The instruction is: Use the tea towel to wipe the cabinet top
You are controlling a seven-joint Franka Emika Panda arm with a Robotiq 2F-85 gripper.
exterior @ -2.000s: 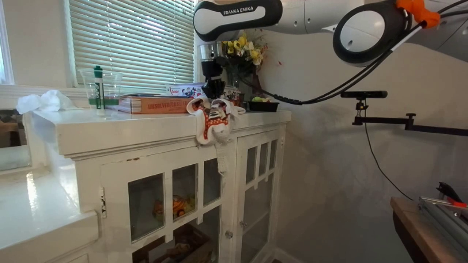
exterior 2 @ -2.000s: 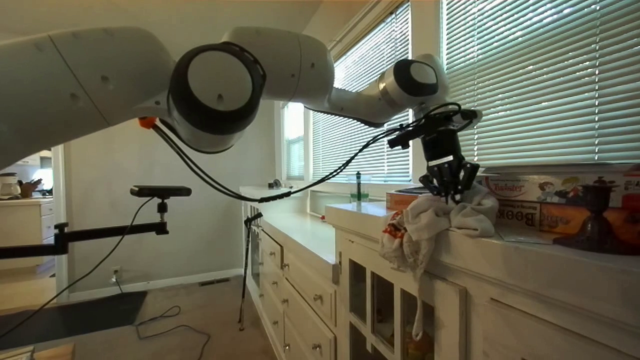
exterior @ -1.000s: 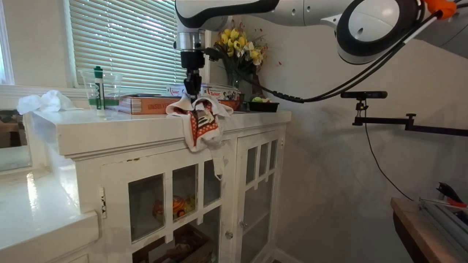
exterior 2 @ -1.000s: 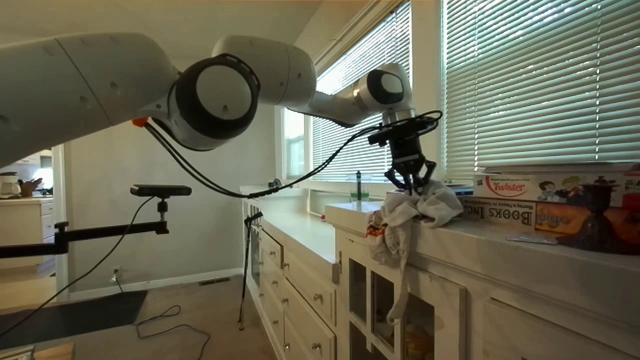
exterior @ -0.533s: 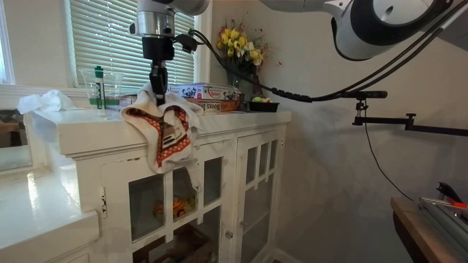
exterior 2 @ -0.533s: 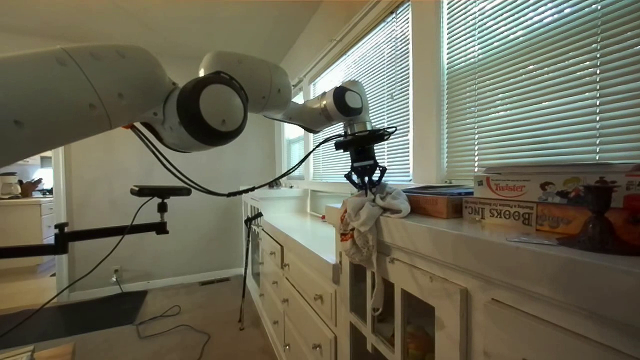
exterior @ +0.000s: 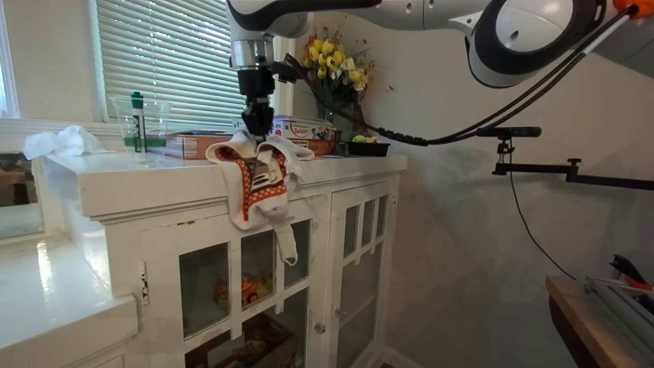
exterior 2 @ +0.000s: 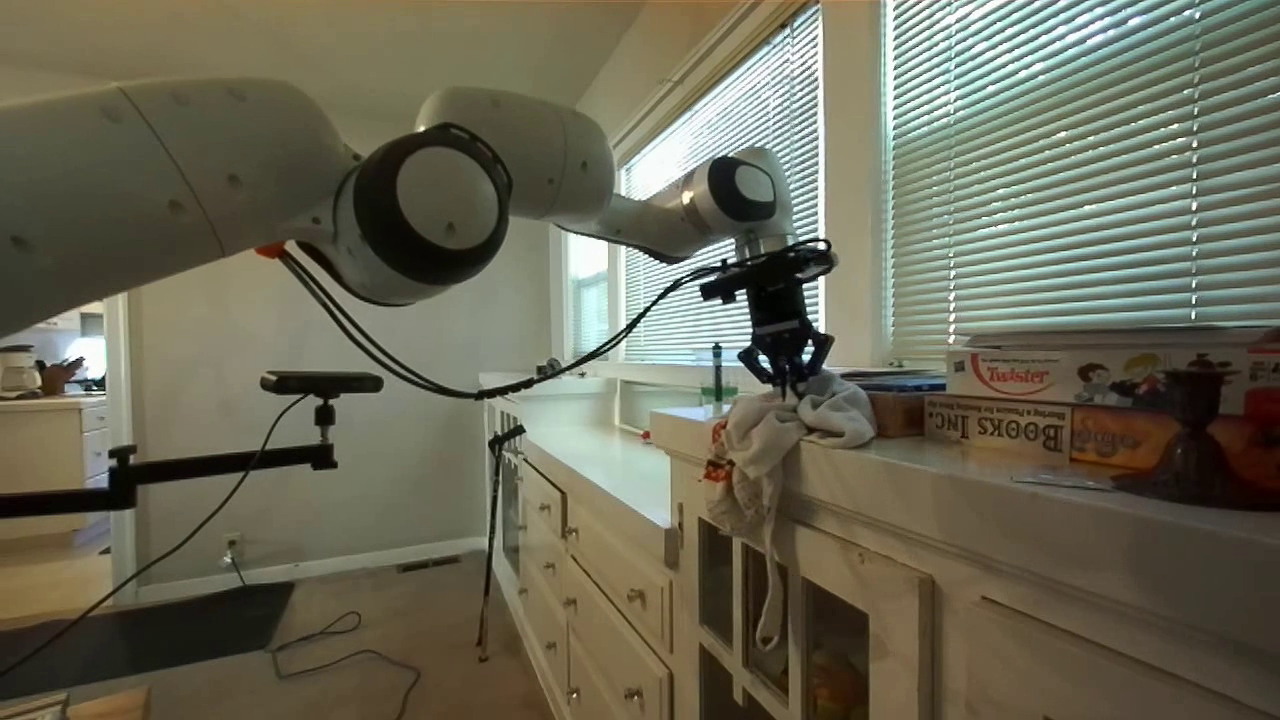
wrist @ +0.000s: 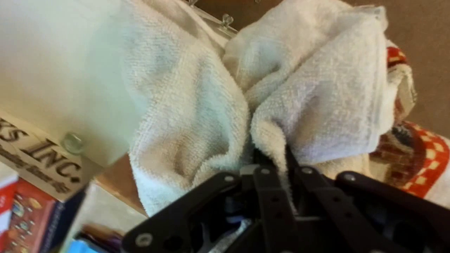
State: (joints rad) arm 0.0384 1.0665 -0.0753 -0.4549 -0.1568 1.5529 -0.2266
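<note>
Gripping towel [exterior: 255,184]: job of the claw [exterior 2: 789,390], pointing down just above the cabinet top [exterior: 112,162], with fingers [wrist: 267,186] pinched together on a bunched fold.
Towel: partly heaped on the cabinet top, rest draped over its front edge, thin end dangling below, before the doors [exterior: 235,286].
Reason for pinch: probably to drag a soft wad, with loose cloth spread beneath the claw.
Reason for overhang: likely just spare cloth from a single-point grip; snagging on the edge of the cabinet top judged possible.
Boxes [exterior 2: 1130,380]: stacked toward the back of the cabinet top, perhaps to leave wiping room in front.
Red-bordered print [exterior: 265,181]: broad in an exterior view, mere scraps in the wrist view.
Cloth between fingers: plain only in the wrist view, settling the hold.
Candlestick [exterior 2: 1195,425]: on the cabinet top, distinct in an exterior view only.
</note>
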